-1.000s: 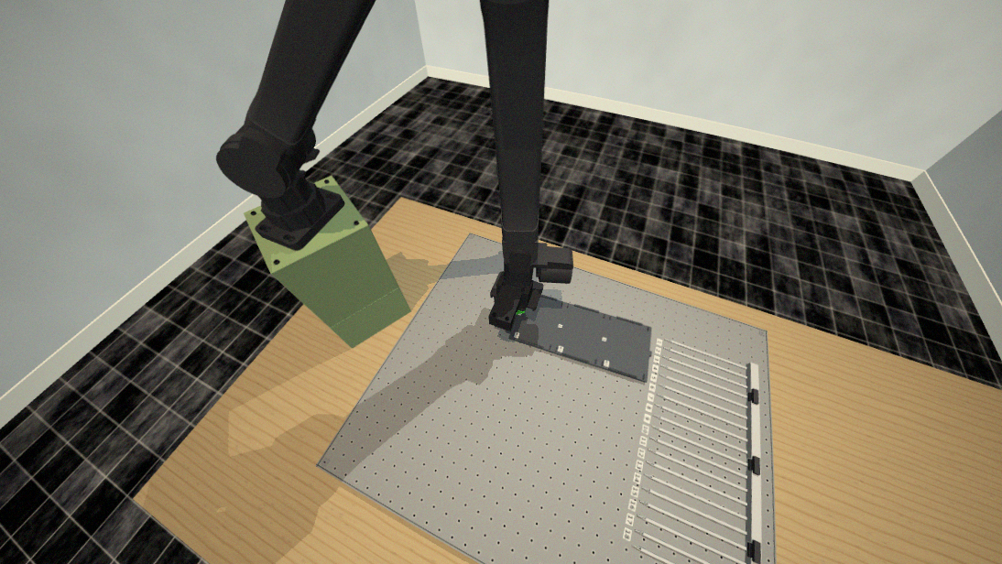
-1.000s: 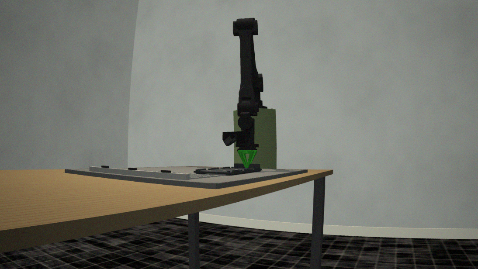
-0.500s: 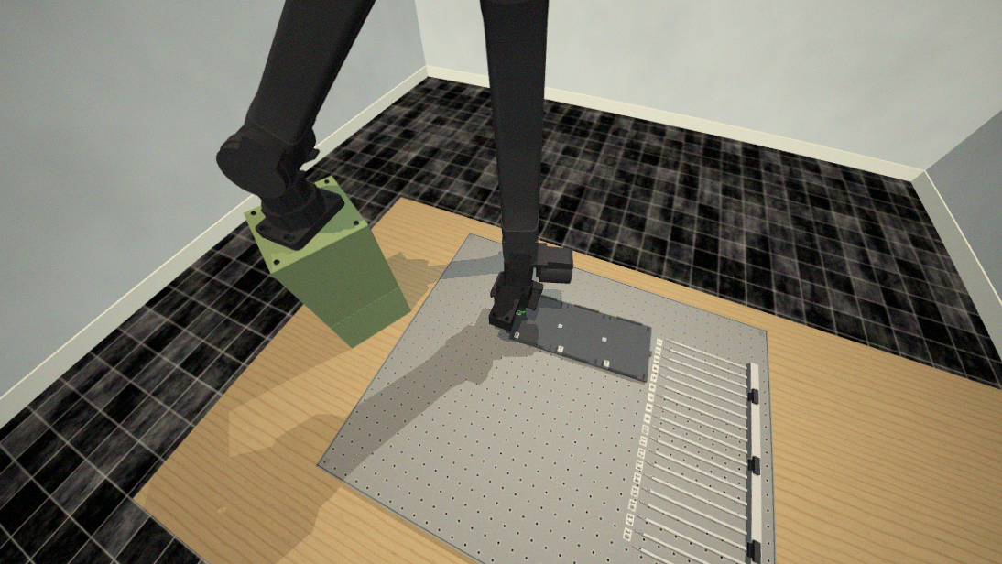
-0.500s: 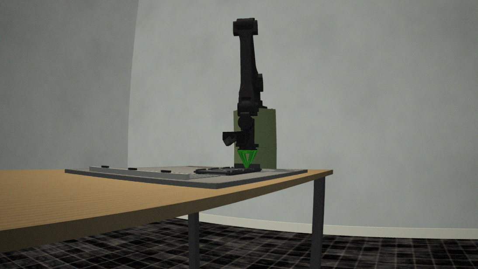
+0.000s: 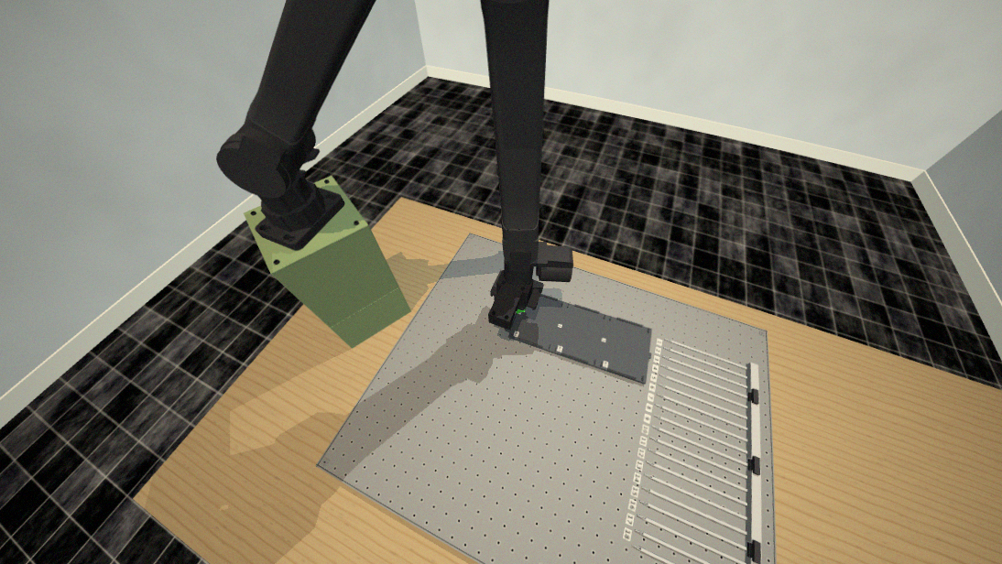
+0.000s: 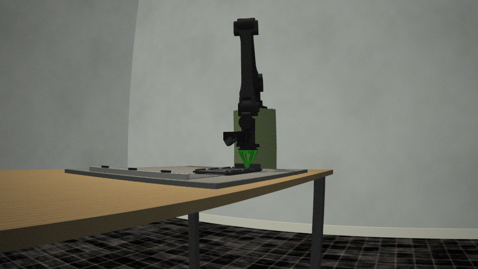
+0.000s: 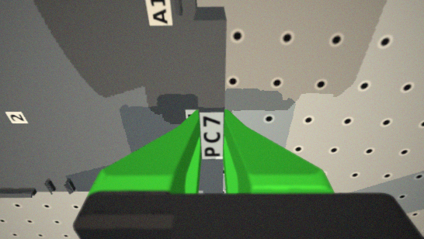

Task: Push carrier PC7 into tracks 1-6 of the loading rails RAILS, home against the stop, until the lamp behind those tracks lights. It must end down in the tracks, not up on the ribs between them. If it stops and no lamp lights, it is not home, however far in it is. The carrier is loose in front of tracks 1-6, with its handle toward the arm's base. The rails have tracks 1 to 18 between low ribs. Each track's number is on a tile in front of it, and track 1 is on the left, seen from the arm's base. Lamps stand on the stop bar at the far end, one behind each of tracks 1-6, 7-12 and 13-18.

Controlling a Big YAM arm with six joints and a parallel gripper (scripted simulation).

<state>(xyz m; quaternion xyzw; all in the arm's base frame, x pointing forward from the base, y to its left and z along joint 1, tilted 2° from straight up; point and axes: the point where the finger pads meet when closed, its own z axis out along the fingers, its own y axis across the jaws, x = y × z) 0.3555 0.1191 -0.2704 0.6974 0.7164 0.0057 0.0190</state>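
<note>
Carrier PC7 (image 5: 585,336) is a flat dark grey plate lying on the perforated board, its far end close to the number tiles in front of the rails (image 5: 704,413). Its upright handle bears the label PC7 (image 7: 212,136). My gripper (image 7: 212,119) has green fingers shut on this handle from above; it also shows in the top view (image 5: 517,309) and the exterior view (image 6: 247,160). The carrier lies low on the board in the exterior view (image 6: 227,171). The three lamps on the stop bar (image 5: 754,395) are dark.
The green pedestal (image 5: 325,269) of the arm stands at the board's left edge. The white stop bar (image 5: 756,455) closes the rails' far end. A row of number tiles (image 5: 646,427) runs in front of the tracks. The board lies on a wooden table.
</note>
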